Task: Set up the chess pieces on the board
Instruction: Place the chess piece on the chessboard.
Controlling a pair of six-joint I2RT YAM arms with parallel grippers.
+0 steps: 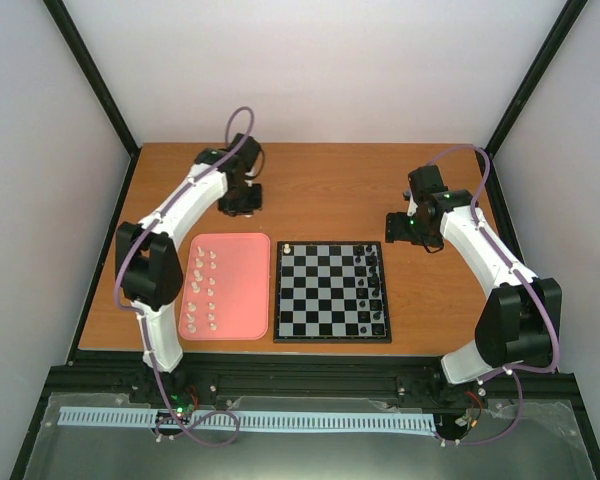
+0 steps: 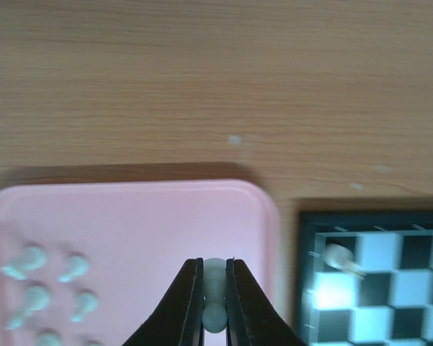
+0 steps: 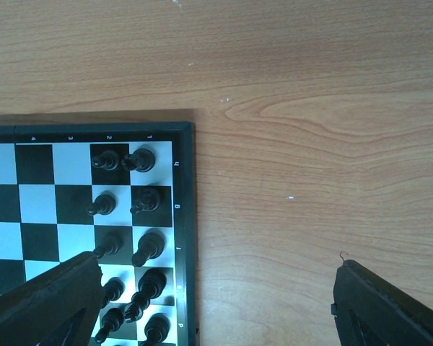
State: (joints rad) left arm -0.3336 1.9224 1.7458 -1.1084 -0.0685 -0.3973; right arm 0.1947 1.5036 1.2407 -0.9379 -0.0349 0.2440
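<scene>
Your chess pieces (image 1: 205,290) mostly lie in two rough columns on the pink tray (image 1: 245,290), just left of the board (image 1: 330,340). Only one, the placed piece (image 1: 288,247), sits on the board, on its far-left corner square. Another, the held piece (image 2: 215,272), is pinched tight between the left fingers (image 2: 187,306), above the far end of the tray. I judge that you have barely begun: one set down, one in the air, and the rest of the sixteen waiting on the tray. The black figures (image 1: 372,290) already fill the two lines of squares along the board's right side.

The right fingers (image 3: 50,306) are spread wide with nothing between them, over the wooden surface (image 3: 310,144) by the board's far-right corner.

The overhead view gives you the whole layout: tray, board and both arms. It does not show what the left fingers carry, because they are too small and dark there. The left wrist view settles that. It also catches the placed piece on its corner square, too blurred for you to tell whether it stands straight. Only the right wrist view shows the black figures close up, some of them leaning or crowded within their squares.
</scene>
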